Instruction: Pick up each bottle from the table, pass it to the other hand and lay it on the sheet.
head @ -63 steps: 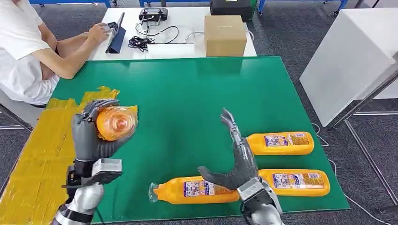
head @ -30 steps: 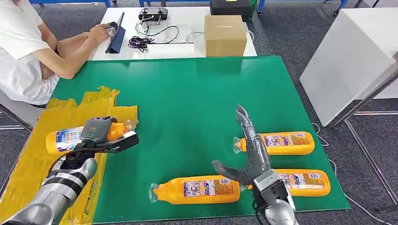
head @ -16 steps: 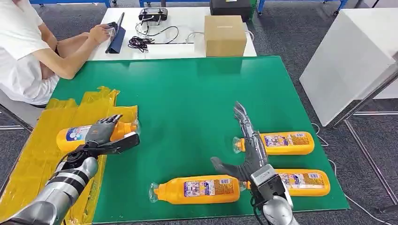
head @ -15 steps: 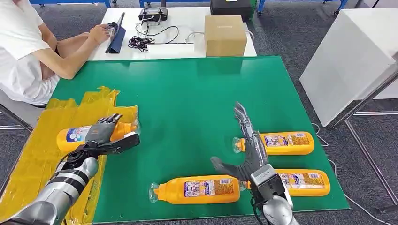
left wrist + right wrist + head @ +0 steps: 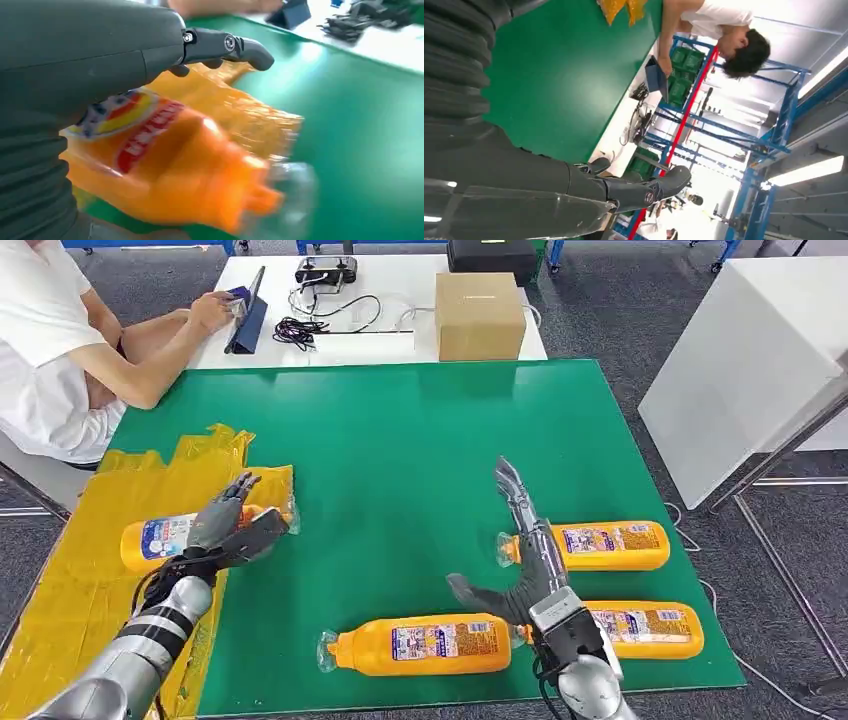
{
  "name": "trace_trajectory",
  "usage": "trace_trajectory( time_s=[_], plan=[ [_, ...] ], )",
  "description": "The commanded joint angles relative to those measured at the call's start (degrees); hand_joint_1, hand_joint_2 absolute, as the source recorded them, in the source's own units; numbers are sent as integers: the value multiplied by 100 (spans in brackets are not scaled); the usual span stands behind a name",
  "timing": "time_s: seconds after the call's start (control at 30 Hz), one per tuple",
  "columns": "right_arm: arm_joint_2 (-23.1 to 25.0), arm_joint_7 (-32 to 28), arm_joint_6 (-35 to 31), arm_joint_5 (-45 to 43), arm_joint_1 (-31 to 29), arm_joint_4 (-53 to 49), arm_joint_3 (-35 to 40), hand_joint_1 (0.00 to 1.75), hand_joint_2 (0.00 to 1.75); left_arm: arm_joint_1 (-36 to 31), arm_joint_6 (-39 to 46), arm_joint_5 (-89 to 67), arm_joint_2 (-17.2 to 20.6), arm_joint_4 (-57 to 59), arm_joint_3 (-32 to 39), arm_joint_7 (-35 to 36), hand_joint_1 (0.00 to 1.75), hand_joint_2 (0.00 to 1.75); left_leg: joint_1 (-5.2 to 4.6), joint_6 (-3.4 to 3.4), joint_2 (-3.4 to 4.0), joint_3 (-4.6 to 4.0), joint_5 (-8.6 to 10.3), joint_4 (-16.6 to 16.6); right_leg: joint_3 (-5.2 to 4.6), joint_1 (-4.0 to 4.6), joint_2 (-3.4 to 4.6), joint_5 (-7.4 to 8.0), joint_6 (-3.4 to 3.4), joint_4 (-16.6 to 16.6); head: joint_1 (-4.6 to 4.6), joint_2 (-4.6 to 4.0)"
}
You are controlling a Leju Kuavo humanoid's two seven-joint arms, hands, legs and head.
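Head view: an orange bottle (image 5: 165, 537) lies on the yellow sheet (image 5: 70, 580), the left hand (image 5: 228, 528) over its neck, fingers spread, gripping nothing. The right hand (image 5: 520, 570) is held open above the green tabletop (image 5: 400, 440), between three bottles. Left wrist view: the bottle (image 5: 170, 165) lies beneath the lifted fingers (image 5: 230, 45)
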Motion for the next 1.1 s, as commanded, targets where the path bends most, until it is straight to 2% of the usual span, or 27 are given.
trace_trajectory(
  time_s=[0.03, 0.2, 0.47, 0.53, 0.57, 0.63, 0.67, 0.77, 0.9, 0.97, 1.1],
  plan=[
    [-54, 23, -38, -3, -64, 367, -119, 0, 175, 659, -1002, 1386, -104, -1547, 329, -661, 0, 175, 6, -4, 10, 26, -12, -4, 30, 6, 6, -6, 2, -13, 0, 0],
    [-136, 63, 25, 104, -111, 468, -9, 0, 175, 985, -1238, 1957, -60, -2288, 291, -848, 0, 175, 6, -5, 15, 21, -11, -4, 23, 6, 11, -4, 1, -10, 2, 0],
    [-136, 63, 25, 104, -111, 468, -9, 0, 175, 985, -1238, 1957, -60, -2288, 291, -848, 0, 175, 2, -2, 7, 8, -4, -4, 10, 3, 5, 0, 1, -6, 0, 0],
    [-136, 63, 25, 104, -111, 468, -9, 0, 175, 985, -1238, 1957, -60, -2288, 291, -848, 0, 175, 6, -5, 12, 27, -11, -6, 30, 6, 8, -5, 2, -13, 0, 0],
    [-136, 63, 25, 104, -111, 468, -9, 0, 175, 985, -1238, 1957, -60, -2288, 291, -848, 0, 175, 3, -2, 5, 8, -4, -4, 11, 3, 4, 0, 1, -6, 0, 0],
    [-386, 215, 94, 710, -210, 555, 299, 0, 175, 1095, -1360, 2278, -115, -2490, 350, -984, 0, 175, 3, -3, 8, 13, -6, -4, 16, 3, 6, -2, 1, -8, 0, 0],
    [-684, 298, 313, 1277, -343, 668, 693, 0, 175, 1160, -1495, 2510, -175, -2623, 394, -1076, 0, 175, 5, -3, 14, 22, -10, -5, 25, 5, 11, -3, 2, -12, 0, 0],
    [-1185, 260, 546, 2409, -567, 1059, 1559, 0, 175, 1255, -1696, 2859, -336, -2833, 378, -1174, 0, 175, 5, -1, 22, 21, -10, -5, 23, 5, 19, 1, 4, -14, 0, 0],
    [-1542, 307, 674, 2608, -678, 1556, 2180, 0, 175, 1355, -1866, 3258, -486, -2724, 316, -1214, 0, 175, 3, -1, 6, 14, -3, -8, 19, 4, 4, 2, 2, -14, 0, 0],
    [-1611, 274, 650, 2580, -655, 1626, 2207, 0, 175, 1370, -1772, 3239, -522, -2618, 278, -1246, 0, 175, 2, -1, -4, 36, -7, -16, 45, 3, -6, -2, 6, -26, 0, 0],
    [-1624, 278, 651, 2582, -681, 1592, 2216, 0, 175, 1350, -1750, 3242, -505, -2576, 272, -1266, 0, 175, 1, -1, -3, 20, -7, -8, 29, 2, -6, -2, 4, -15, 2, 0]
  ],
)
